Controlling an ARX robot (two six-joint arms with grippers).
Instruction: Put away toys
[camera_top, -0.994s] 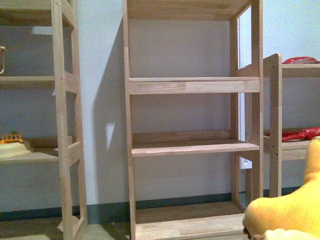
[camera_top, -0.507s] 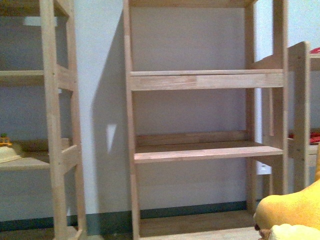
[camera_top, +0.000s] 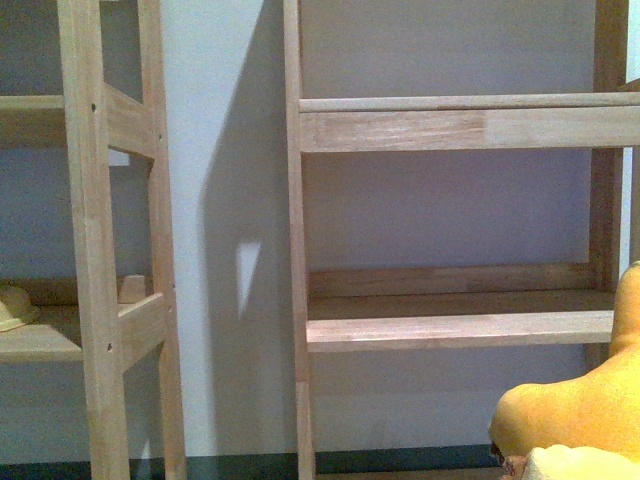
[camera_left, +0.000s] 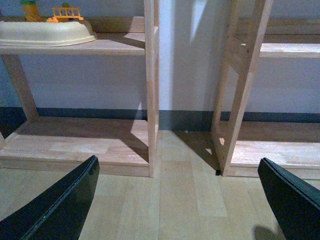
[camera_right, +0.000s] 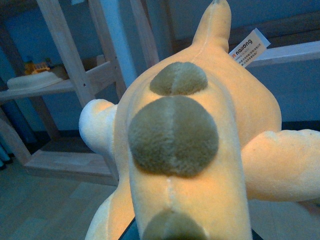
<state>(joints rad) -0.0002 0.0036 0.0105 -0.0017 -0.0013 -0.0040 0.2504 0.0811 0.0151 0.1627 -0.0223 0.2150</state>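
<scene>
One orange plush toy (camera_right: 200, 165), lengthwise tail-first toward shelf (camera_right: 295, 50), right gripper hold unseen, left gripper (camera_left: 175, 205) spread.

Plush animal (camera_top: 580, 420) is mostly chopped off at the front view's lower right corner. In the right wrist shot it totally covers the right gripper, and its tag's smaller print is too tiny to read.

The plush toy (camera_right: 200, 165) is soft short-pile cloth — matt orange-yellow, with velvety olive patches and a paper-like tag (camera_right: 248, 47). The shelves (camera_top: 450, 325) are pale, matt, bare-looking wood; the floor (camera_left: 175, 200) is smooth wood planking — faintly glossy.
</scene>
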